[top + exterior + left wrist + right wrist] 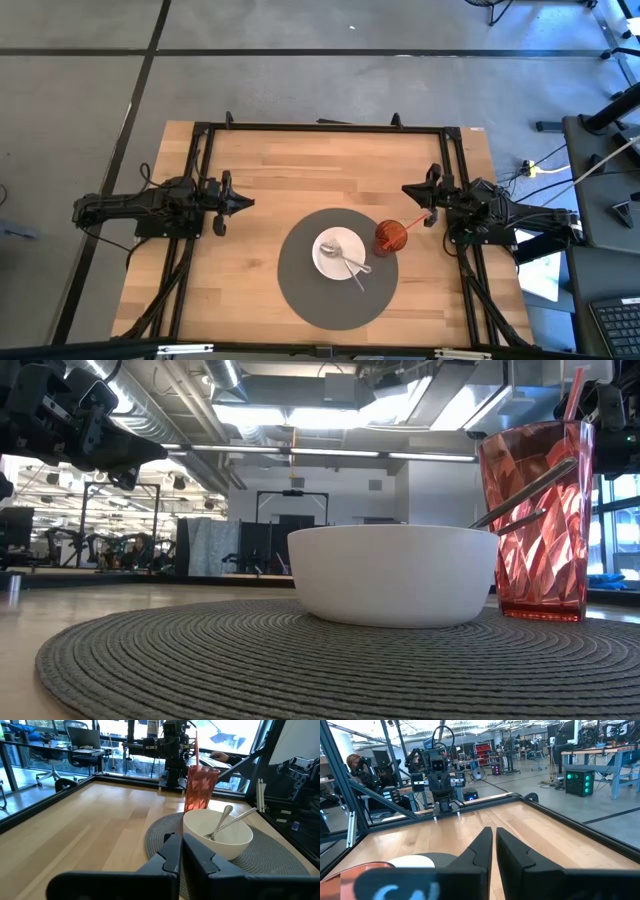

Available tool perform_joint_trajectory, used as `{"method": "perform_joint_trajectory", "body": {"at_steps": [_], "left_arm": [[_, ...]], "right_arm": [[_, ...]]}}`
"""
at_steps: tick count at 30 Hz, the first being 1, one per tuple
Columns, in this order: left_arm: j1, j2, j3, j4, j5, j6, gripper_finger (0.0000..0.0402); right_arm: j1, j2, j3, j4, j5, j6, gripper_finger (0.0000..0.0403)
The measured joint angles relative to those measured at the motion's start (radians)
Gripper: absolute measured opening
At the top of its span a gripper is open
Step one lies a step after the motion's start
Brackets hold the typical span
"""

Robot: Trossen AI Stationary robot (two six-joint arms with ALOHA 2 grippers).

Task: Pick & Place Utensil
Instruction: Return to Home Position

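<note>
Loads of bare wooden table (300,160) along the far edge and on the left side, with a black frame rail (320,126) all round. Just one grey round mat (300,290), sitting close to the near edge, about mid-width. On it: one white bowl (328,262) in the middle and one orange glass (390,237), upright, just beside the bowl at the mat's right rim. One orange straw (412,223) in the glass, leaning out toward the right rail. Two silver utensils (352,264) in the bowl, handles poking over its rim; can't tell fork from spoon here. Left gripper (245,203) over open wood by the left rail, well apart from the mat, fingers pinched together on nothing. Right gripper (408,190) by the right rail, near the straw's tip, also closed up empty.
</note>
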Motion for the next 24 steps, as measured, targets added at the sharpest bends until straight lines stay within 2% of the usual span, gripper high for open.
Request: {"method": "perform_joint_trajectory", "body": {"at_steps": [24], "left_arm": [[0.0, 0.0, 0.0, 0.0, 0.0, 0.0, 0.0006]], "right_arm": [[0.0, 0.0, 0.0, 0.0, 0.0, 0.0, 0.0026]]}}
